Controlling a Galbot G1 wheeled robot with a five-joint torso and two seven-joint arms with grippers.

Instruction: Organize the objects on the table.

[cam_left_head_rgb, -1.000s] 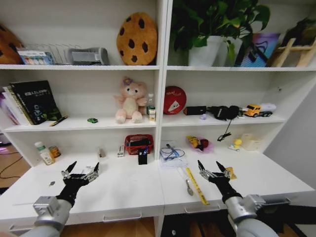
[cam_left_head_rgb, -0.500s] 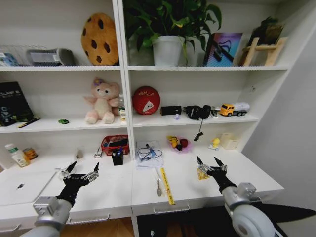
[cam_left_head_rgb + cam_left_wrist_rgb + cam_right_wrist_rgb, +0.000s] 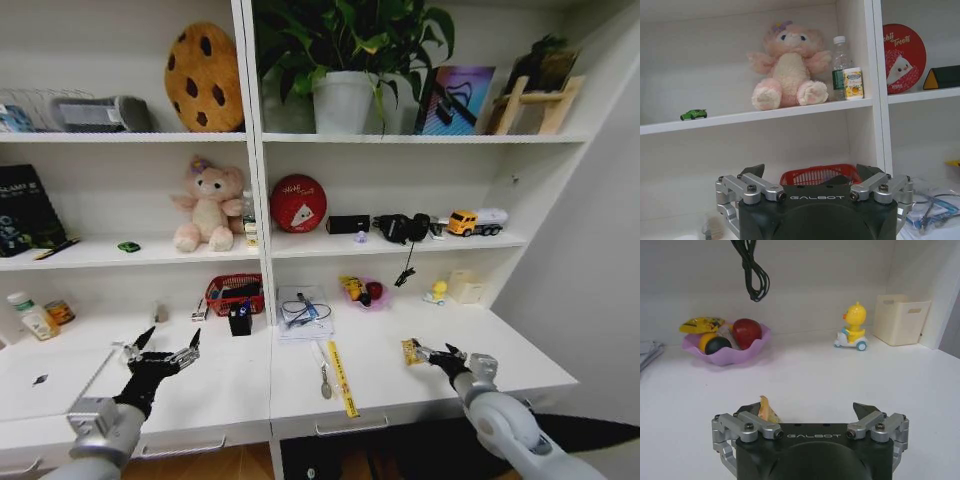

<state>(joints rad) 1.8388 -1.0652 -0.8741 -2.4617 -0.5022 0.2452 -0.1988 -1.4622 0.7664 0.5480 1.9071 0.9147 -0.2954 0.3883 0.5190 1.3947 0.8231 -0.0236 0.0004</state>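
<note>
Right gripper (image 3: 432, 352), jaws spread wide, low over white desk (image 3: 520, 360) beside small yellow-orange wrapper (image 3: 767, 410); advisable: centre before closing. Left gripper (image 3: 160, 349) spread, hovering.

A pink plush bear (image 3: 209, 208) sits on the shelf beside a red round tin (image 3: 297, 203).
</note>
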